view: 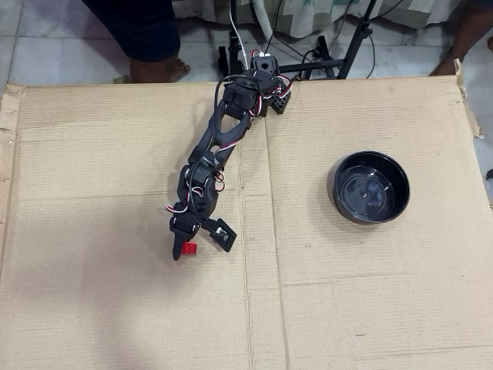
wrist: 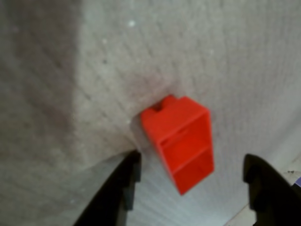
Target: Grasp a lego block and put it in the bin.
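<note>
Overhead view alone shows bin [view: 370, 187], lego block [wrist: 180, 141] seemingly ungripped

Arm [view: 219, 146]: we see black printed links, slim and jointed.
Cables: we see red, white and black wires looping along it.
Gripper [wrist: 190, 181]: we see two black, tapered fingers [wrist: 117, 193].

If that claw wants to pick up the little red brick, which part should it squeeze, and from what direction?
Probably the red brick's two long flat side walls, coming straight down from above. In the wrist view it lies on the cardboard between the open gripper fingers, seemingly tipped so its hollow underside faces the camera. The flat, parallel walls suit the two fingers; the short ends with the studs offer less to hold.
</note>
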Robot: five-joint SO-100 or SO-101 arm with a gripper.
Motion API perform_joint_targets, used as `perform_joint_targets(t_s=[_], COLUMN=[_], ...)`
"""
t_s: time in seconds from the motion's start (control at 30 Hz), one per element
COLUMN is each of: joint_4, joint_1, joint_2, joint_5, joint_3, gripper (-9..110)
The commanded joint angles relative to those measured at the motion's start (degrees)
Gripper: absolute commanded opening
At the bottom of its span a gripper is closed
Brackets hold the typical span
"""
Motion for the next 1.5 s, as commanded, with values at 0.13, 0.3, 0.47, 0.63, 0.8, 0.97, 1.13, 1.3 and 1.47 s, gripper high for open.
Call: perform_joint_targets(t_s=[0.13,0.3,0.47,0.63,0.8,0.97,1.13,1.3,1.47], joint_4=[0.2,0.3,0.3,0.3,0.4,0.4,0.4,4.8,9.1], joint_1=[0.2,0.2,0.2,0.2,0.3,0.3,-0.4,-1.1,-3.2], joint_2=[0.6,0.6,0.6,0.6,0.8,1.4,4.3,7.9,10.7], joint_5=[-0.2,-0.5,-0.6,-0.5,-0.4,-0.4,0.2,0.3,0.3], joint_3=[-2.1,-2.1,-2.1,-2.0,-1.6,-2.4,-1.7,-1.9,-2.3], gripper=[25,22,10,7,7,7,7,7,7])
